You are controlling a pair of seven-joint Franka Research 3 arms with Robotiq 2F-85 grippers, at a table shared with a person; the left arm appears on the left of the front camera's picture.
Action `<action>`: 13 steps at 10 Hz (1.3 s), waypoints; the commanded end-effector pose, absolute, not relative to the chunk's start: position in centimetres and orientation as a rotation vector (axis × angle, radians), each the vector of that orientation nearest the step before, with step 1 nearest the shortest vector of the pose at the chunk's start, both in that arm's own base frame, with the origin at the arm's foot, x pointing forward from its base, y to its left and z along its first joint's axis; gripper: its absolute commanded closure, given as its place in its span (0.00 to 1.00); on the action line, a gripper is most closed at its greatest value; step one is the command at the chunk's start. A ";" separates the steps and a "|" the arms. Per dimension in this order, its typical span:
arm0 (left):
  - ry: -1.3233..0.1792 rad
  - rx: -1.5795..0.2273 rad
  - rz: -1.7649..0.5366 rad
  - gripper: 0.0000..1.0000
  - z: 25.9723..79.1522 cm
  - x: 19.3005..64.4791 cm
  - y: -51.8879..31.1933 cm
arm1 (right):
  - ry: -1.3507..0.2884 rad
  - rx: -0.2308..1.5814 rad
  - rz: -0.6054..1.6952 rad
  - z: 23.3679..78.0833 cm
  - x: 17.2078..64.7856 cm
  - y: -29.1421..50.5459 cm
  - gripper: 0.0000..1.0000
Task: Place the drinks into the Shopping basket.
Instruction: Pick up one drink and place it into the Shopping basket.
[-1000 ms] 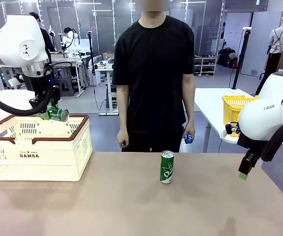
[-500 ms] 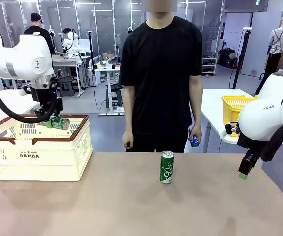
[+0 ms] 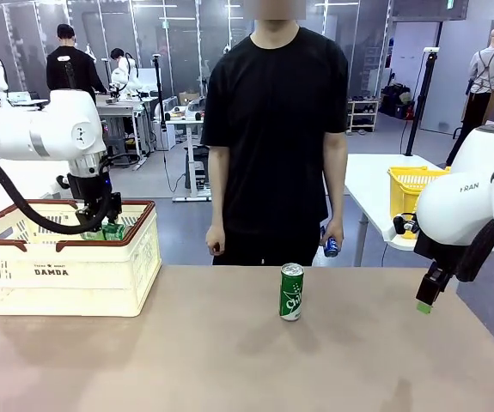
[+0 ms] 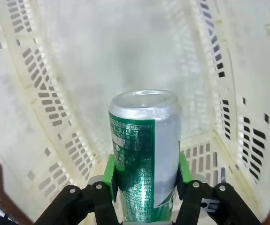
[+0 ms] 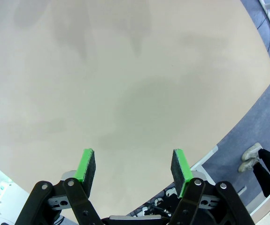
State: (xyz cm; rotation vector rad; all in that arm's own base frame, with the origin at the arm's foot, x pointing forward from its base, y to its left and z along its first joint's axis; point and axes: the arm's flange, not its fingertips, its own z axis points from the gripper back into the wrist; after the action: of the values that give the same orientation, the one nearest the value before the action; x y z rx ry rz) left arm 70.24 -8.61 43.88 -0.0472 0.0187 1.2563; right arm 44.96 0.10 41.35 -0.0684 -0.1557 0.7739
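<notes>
Left pincer (image 4: 146,172), clenched on green can (image 4: 144,136), hung inside Shopping basket (image 3: 66,275), can's long axis about level.

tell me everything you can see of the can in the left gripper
A green metal drink can with a silver end and fine white print. It lies across the fingers of the left gripper, its green pads clamped on both sides, silver end pointing sideways inside the cream slotted Shopping basket, clear of its walls.
</notes>
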 end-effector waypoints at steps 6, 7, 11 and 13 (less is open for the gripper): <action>0.095 -0.106 1.242 0.43 38.0 72.1 -8.9 | -0.154 -0.069 0.773 41.3 44.9 0.1 0.19; 0.095 -0.097 1.251 0.43 37.4 72.0 -8.8 | -0.154 -0.069 0.773 41.3 44.9 0.1 0.19; 0.109 -0.066 1.248 0.43 35.3 73.0 -8.4 | -0.154 -0.069 0.773 41.3 44.9 0.1 0.19; 0.109 -0.046 1.249 0.43 34.5 73.6 -8.7 | -0.154 -0.069 0.773 41.3 44.9 0.1 0.19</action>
State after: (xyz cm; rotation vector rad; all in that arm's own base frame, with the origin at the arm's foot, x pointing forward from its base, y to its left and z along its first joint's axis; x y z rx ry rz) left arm 72.33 -8.50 34.12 -0.0379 0.1166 1.2645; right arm 44.96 0.10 41.35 -0.0684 -0.1556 0.7739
